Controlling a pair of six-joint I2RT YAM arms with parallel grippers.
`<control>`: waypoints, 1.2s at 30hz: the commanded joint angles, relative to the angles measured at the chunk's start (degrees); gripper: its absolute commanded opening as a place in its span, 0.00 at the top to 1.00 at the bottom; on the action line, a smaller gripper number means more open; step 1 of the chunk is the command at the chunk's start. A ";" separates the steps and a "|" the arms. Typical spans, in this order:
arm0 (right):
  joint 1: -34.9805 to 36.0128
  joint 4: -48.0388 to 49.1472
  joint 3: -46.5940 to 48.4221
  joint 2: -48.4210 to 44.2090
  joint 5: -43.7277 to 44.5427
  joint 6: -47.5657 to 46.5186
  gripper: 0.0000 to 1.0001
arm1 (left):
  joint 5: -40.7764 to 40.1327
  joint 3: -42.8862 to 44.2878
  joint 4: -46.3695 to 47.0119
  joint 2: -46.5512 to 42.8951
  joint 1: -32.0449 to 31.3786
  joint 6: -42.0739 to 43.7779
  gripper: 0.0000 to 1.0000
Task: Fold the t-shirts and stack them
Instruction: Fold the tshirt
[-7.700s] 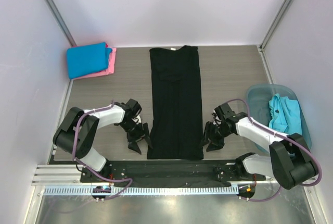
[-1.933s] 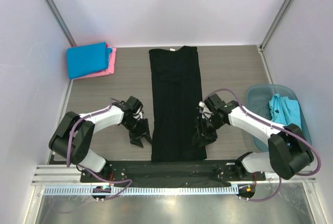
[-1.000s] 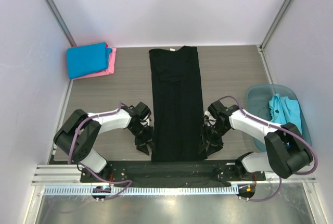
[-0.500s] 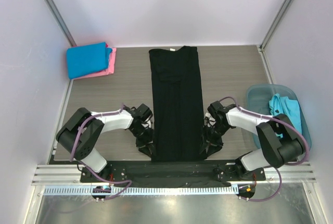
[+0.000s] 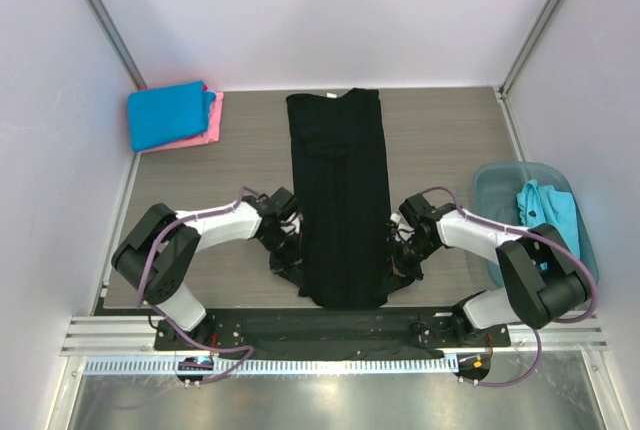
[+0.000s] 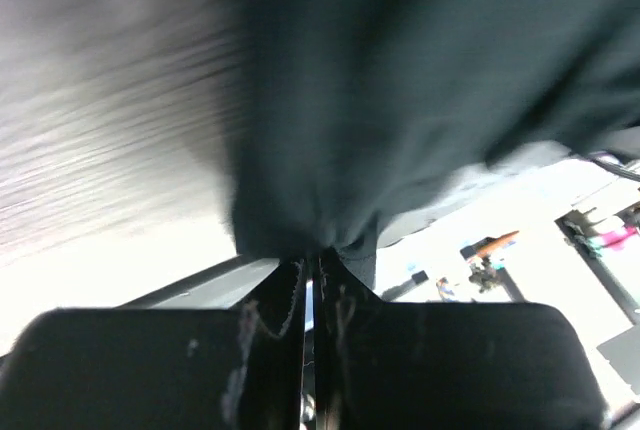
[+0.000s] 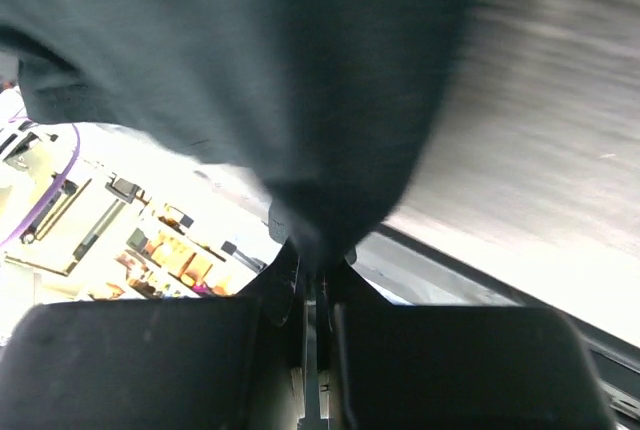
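The black t-shirt [image 5: 338,190] lies as a long narrow strip down the middle of the table, collar at the far end. My left gripper [image 5: 296,270] is shut on its near left corner, and my right gripper [image 5: 392,268] is shut on its near right corner. The near hem is drawn in and rounded between them. In the left wrist view black cloth [image 6: 400,100] bunches into the shut left gripper [image 6: 312,255]. In the right wrist view the cloth [image 7: 280,80] is pinched in the shut right gripper [image 7: 318,265]. A folded blue t-shirt [image 5: 168,115] rests on a pink one [image 5: 213,126] at the far left.
A translucent teal tub [image 5: 497,186] stands at the right edge with a turquoise t-shirt [image 5: 548,215] crumpled inside. Slanted frame posts and white walls close in the table. The black base rail [image 5: 330,322] runs along the near edge just in front of the shirt's hem.
Both grippers slid in to the shirt's near corners and shut on them. The near hem, square before, is now pulled in and shifted slightly away from the rail.
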 commanded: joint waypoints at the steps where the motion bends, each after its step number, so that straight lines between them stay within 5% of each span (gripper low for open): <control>1: -0.90 0.88 4.83 -3.75 -1.86 -1.76 0.99 | -2.74 7.87 -2.24 -1.65 0.68 5.79 1.00; 14: -10.83 -4.58 26.54 5.28 -0.45 -9.58 0.99 | -11.88 28.98 -13.34 4.32 8.68 17.05 1.00; 36: -15.41 5.00 51.33 26.91 5.44 -11.51 0.99 | -11.27 50.16 -7.27 21.28 18.61 21.97 1.00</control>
